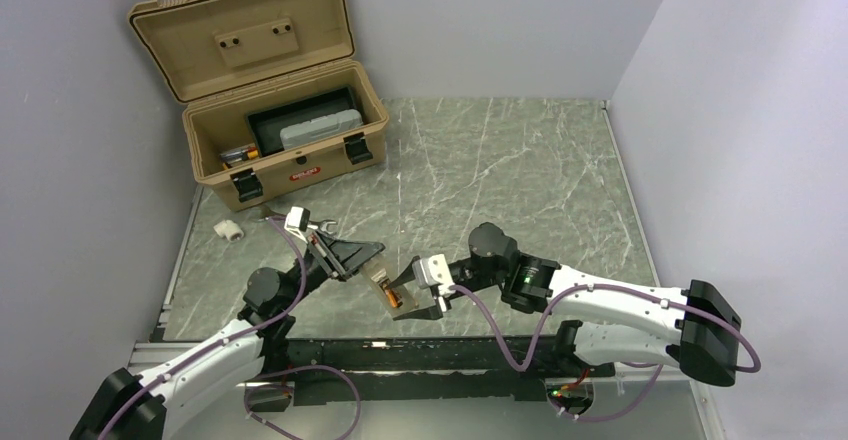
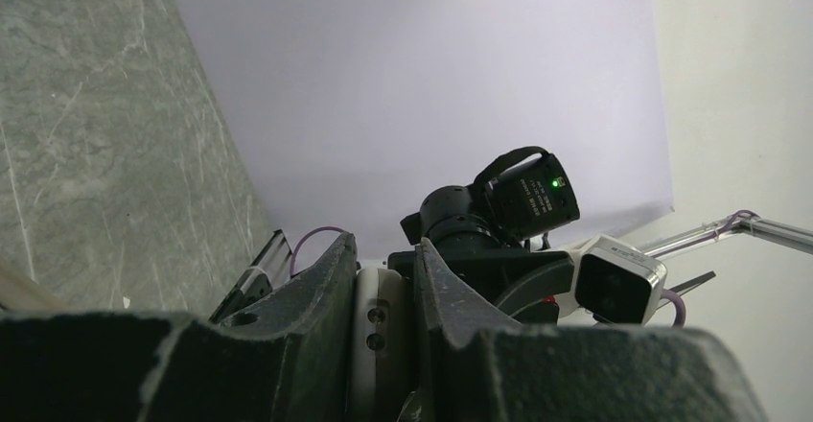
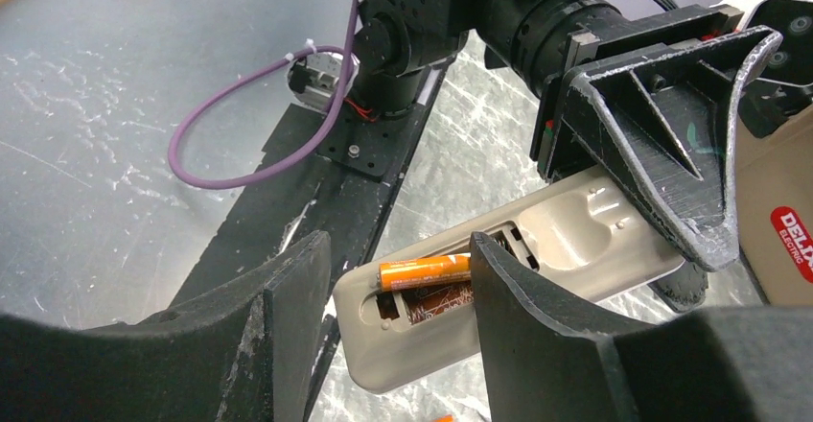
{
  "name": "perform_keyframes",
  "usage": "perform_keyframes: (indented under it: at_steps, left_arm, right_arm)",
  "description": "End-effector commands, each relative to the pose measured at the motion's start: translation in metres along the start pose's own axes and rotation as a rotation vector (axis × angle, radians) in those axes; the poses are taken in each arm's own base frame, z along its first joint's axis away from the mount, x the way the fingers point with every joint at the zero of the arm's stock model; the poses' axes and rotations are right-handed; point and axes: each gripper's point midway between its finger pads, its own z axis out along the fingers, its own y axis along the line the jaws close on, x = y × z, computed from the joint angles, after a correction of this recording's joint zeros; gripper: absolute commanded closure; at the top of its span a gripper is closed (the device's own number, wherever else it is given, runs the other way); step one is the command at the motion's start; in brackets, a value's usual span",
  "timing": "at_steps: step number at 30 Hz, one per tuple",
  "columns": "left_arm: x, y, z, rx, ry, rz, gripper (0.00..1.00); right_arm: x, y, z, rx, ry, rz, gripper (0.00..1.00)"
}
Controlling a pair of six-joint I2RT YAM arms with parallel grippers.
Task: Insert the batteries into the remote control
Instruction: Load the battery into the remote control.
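The remote (image 3: 575,235) is smooth, matt beige plastic, and the battery (image 3: 425,270) wears a glossy orange wrap. The fingers (image 3: 278,336) are matt black plastic, rough and ridged in fine layers, while the surface (image 1: 500,180) is smooth, veined green-grey stone-look with a dull sheen. The case (image 1: 330,163) is matt tan plastic.

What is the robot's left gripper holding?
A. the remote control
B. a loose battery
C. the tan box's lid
A: the left gripper is closed on one end of the remote control, whose open back holds an orange battery.
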Motion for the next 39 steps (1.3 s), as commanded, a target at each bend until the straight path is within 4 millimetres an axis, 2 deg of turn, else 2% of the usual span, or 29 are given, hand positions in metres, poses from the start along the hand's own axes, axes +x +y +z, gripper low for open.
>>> perform_keyframes:
  at_steps: [1, 22, 39]
  left_arm:
    - [0.004, -0.009, -0.005, 0.057, 0.011, 0.007, 1.00]
    - [0.003, -0.011, -0.004, 0.056, 0.012, 0.009, 1.00]
    - [0.004, -0.016, -0.006, 0.078, 0.013, 0.001, 1.00]
  right_arm:
    - [-0.017, -0.002, 0.001, -0.018, -0.059, -0.060, 0.43]
    - [0.001, 0.001, 0.000, -0.040, 0.010, -0.038, 0.46]
    - [0.009, -0.005, 0.002, -0.034, 0.037, -0.060, 0.53]
